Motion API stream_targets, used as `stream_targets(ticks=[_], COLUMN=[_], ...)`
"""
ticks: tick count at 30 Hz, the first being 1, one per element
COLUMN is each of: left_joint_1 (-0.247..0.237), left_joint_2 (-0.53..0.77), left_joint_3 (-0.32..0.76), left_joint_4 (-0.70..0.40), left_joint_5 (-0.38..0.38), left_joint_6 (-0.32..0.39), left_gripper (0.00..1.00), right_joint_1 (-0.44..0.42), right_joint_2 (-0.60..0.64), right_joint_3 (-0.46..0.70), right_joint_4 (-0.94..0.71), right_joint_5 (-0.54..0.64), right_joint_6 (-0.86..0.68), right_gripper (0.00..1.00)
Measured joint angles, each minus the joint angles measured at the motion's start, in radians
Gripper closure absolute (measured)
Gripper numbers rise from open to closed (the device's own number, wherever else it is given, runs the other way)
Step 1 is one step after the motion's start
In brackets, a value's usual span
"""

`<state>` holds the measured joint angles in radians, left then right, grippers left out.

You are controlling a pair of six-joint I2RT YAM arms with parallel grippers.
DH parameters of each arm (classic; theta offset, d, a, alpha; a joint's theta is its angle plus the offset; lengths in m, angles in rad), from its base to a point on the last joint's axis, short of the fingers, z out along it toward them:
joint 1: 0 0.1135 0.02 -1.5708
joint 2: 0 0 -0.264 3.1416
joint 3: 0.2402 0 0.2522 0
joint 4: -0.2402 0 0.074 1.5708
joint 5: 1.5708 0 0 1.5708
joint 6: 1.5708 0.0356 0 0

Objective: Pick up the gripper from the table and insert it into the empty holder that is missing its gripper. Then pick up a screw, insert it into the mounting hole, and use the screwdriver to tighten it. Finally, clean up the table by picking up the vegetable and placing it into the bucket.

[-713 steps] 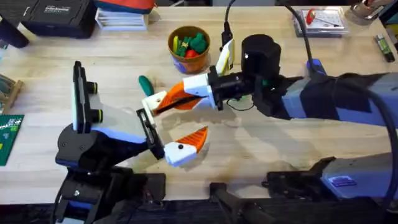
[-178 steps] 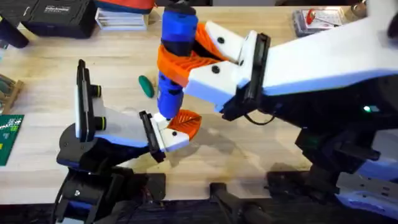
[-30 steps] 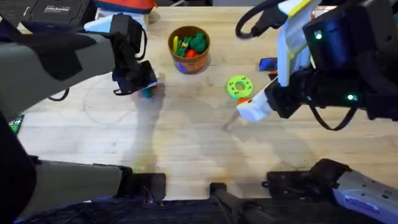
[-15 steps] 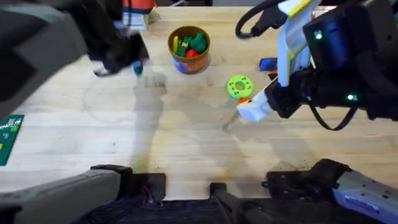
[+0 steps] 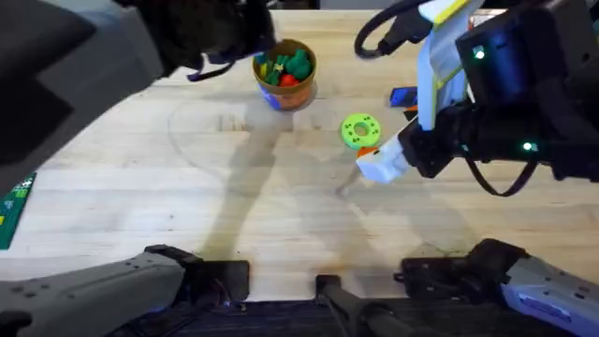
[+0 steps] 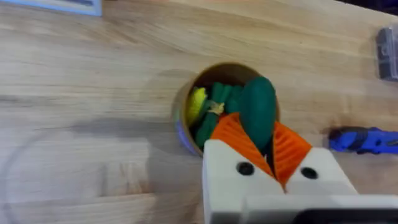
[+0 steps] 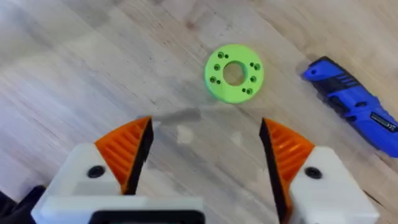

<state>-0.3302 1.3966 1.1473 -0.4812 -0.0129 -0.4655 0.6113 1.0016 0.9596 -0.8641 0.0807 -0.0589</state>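
Two orange ribbed pads (image 6: 231, 138) of the left gripper (image 6: 258, 142) are clamped on the vegetable (image 6: 258, 112), which is held over the open mouth of the bucket (image 6: 185, 134); the step in hand is judged to be the final drop. A good release is favoured if the dark green piece is centred over the rim before the pads are parted, since it appears to hang toward the rim's far side and could be tipped onto the table (image 6: 81, 81) by the toys already heaped inside. In the overhead view this grasp is masked by the large dark left arm (image 5: 84, 56), and the bucket is seen just beside it. The right gripper (image 7: 204, 155) is held with its pads wide apart over bare wood, near the green disc (image 7: 234, 73). Farther off, the screwdriver (image 7: 351, 102) is seen lying beyond the disc; its blue handle is also caught in the left wrist view, and largely hidden behind the right arm from overhead.
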Motion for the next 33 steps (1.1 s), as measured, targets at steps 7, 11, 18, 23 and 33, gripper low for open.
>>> stream_targets(ticks=[7, 11, 18, 23, 33], left_joint_1=[-0.048, -0.050, -0.050, -0.050, -0.050], left_joint_2=[0.065, 0.089, 0.073, -0.039, -0.360], left_joint_3=[0.000, 0.000, 0.000, 0.003, 0.028], left_joint_4=[0.033, 0.038, 0.053, -0.035, -0.406], left_joint_5=[0.011, 0.013, 0.006, -0.019, -0.036], left_joint_6=[-0.008, -0.014, 0.027, 0.130, 0.331], left_gripper=[0.696, 0.059, 0.001, 0.002, 0.002], right_joint_1=[0.000, 0.000, 0.000, 0.000, 0.000], right_joint_2=[0.000, 0.000, 0.000, -0.016, -0.199], right_joint_3=[0.000, 0.000, 0.001, 0.048, 0.158], right_joint_4=[0.000, 0.000, -0.004, -0.092, -0.189], right_joint_5=[0.000, 0.000, 0.000, 0.000, 0.000], right_joint_6=[0.000, 0.000, 0.014, 0.103, 0.190], right_gripper=[0.009, 0.009, 0.007, 0.008, 0.010])
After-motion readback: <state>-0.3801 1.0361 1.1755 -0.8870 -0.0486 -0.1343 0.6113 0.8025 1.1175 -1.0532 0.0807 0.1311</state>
